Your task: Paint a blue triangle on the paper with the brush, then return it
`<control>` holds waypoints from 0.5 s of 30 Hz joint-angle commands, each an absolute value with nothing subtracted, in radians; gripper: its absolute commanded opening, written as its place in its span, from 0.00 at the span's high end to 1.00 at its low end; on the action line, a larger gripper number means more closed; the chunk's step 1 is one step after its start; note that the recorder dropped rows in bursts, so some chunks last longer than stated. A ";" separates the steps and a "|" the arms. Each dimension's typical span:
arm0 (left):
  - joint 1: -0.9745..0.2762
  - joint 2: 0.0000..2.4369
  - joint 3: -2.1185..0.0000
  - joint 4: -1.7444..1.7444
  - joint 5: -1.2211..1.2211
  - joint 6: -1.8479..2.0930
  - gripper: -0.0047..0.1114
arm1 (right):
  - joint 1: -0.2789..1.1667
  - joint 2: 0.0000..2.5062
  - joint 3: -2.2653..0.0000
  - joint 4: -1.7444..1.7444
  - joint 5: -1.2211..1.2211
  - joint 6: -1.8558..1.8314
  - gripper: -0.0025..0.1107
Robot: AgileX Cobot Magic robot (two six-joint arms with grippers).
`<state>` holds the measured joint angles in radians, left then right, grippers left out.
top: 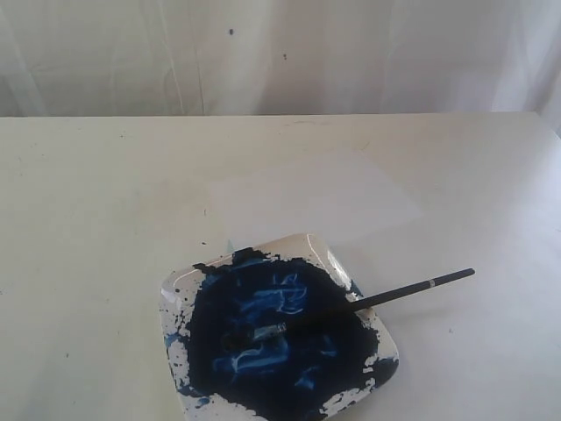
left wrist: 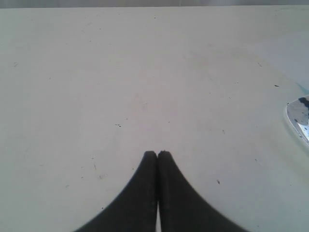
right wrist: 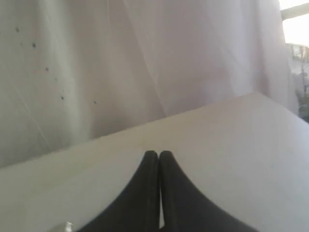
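The brush [top: 368,303] lies across the square white plate [top: 351,399], its bristle tip in the dark blue paint and its black handle sticking out over the right rim. Behind the plate a faint white paper [top: 316,197] lies flat on the table with no paint mark visible on it. No blue triangle shows. Neither arm appears in the exterior view. My left gripper [left wrist: 157,153] is shut and empty above bare table, with a corner of the plate [left wrist: 297,116] at the edge of its view. My right gripper [right wrist: 158,154] is shut and empty, facing the table's far edge.
A white curtain [top: 280,53] hangs behind the table's far edge. The pale table [top: 88,219] carries small dark specks. A bright window strip [right wrist: 295,24] shows at the corner of the right wrist view.
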<state>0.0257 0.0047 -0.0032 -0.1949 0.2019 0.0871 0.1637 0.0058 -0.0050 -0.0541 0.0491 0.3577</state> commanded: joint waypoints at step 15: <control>0.030 0.000 0.000 -0.208 0.202 0.086 0.96 | 0.168 0.142 -0.110 0.097 0.005 0.884 0.98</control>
